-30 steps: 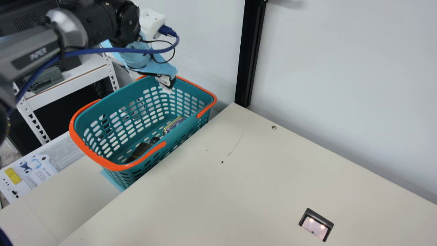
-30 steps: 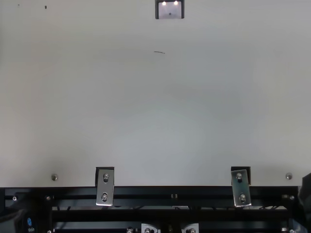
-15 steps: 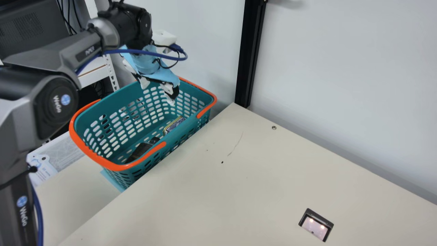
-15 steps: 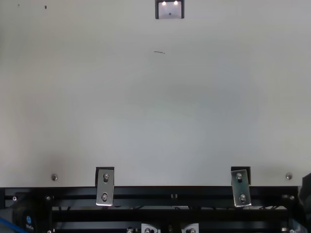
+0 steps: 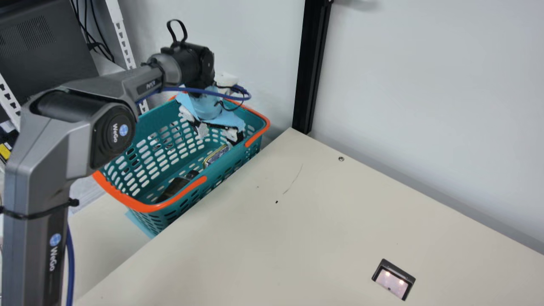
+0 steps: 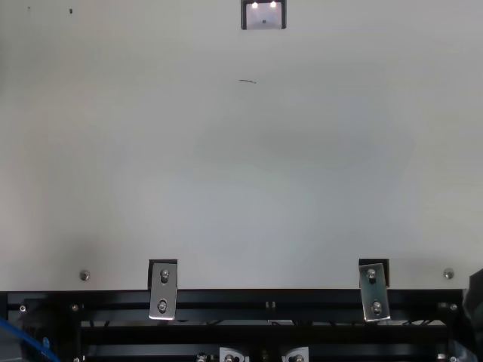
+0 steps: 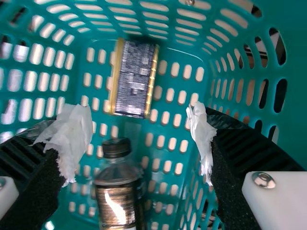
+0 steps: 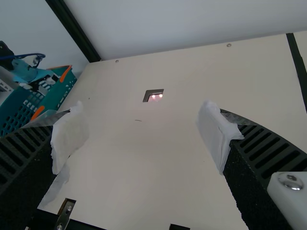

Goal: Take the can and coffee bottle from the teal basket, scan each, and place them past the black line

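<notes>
One can (image 7: 134, 79) and one coffee bottle (image 7: 117, 203) are lying on their sides on the floor of the teal basket (image 5: 250, 151). The can is showing two gold rims, one at each end of its dark printed wall. The bottle, clear at the neck and brown-gold around its label, is pointing its single black cap (image 7: 116, 147) towards the can; the two are lying near each other, apart.

The left gripper (image 5: 217, 133) is hanging inside the basket, over that floor, and is holding its two fingers wide apart, each wearing white wrapping at the tip. One light-blue cover (image 5: 207, 107) is wrapping the arm just above it, and one blue cable (image 5: 191, 90) is running along the arm.

Two orange handles (image 5: 257, 136) are resting along the basket's rim. The basket is standing beside the table (image 5: 323, 221), against its edge.

One scanner (image 5: 393, 280) is sitting in the tabletop, showing two small lights. It is lying between the basket and the one black line (image 8: 297, 67) that is crossing the table.

The right gripper (image 8: 143, 136) is spreading its two white-tipped fingers above the table. Along the table's edge, two metal brackets (image 6: 163, 290) are gripping the top. One black post (image 5: 310, 68) is rising beside the pale wall (image 5: 425, 85).
</notes>
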